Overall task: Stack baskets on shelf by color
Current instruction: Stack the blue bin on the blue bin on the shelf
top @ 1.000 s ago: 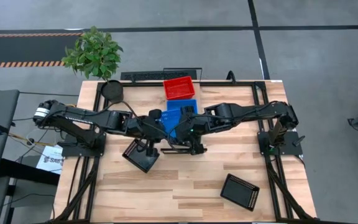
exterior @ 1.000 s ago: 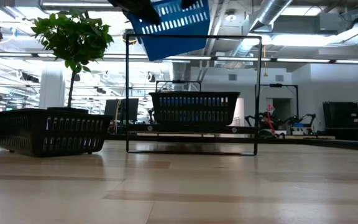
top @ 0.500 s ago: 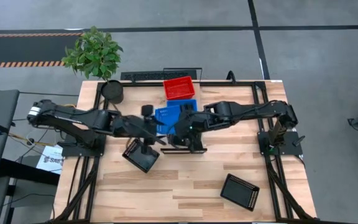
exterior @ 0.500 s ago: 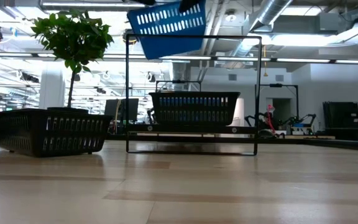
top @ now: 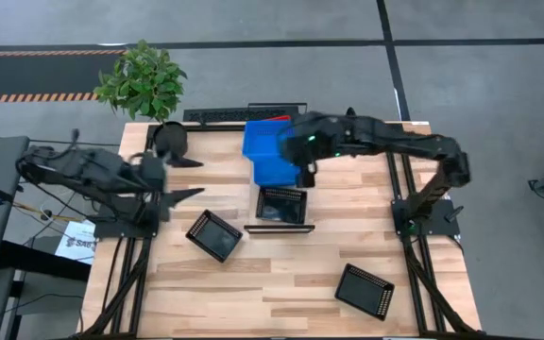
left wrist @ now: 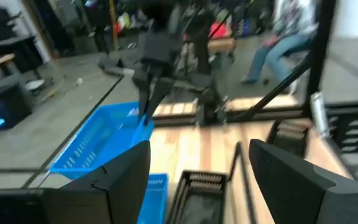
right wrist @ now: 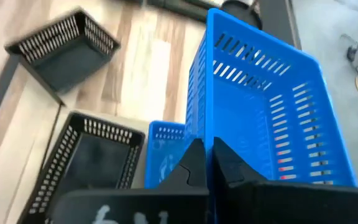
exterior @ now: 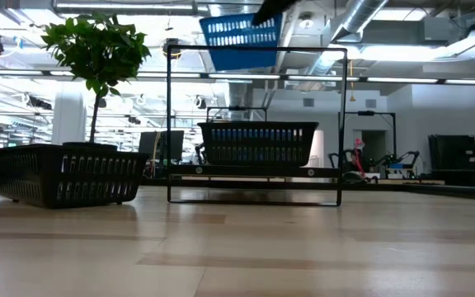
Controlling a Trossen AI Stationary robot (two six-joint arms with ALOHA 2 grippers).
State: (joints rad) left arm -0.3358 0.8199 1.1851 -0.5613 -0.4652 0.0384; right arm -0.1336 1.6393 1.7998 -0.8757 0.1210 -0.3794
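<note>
Blue basket (top: 270, 155) held aloft in the right hand (top: 306, 170), fingers (right wrist: 194, 163) clamped tight on one mesh wall; in the low view it hangs level with the top bar of the black frame (exterior: 255, 124). Right arm reaches in from the bench's right edge toward the far middle, elbow bent, wrist turned down. A second blue basket (right wrist: 165, 159) sits directly beneath the lifted one, seen in the right wrist view.

Left hand (top: 185, 177) released, fingers spread wide and holding nothing, near the bench's left edge; left arm folded back over its base.

One black basket (top: 281, 205) rests on the shelf (top: 280, 228) mid-bench, inside the frame. Another black basket (top: 214, 234) lies on the bench just left of the shelf, turned at an angle. A third black basket (top: 365, 291) lies toward the near right corner, also angled.

Bench (top: 281, 283): light wood planks. Round black pot (top: 170, 139) at the far left corner, with a leafy plant (top: 142, 77) overhanging the edge.

Room: grey floor, exposed ducts overhead, other rigs beyond. A person in jeans (left wrist: 278, 37) shows blurred in the left wrist view.
</note>
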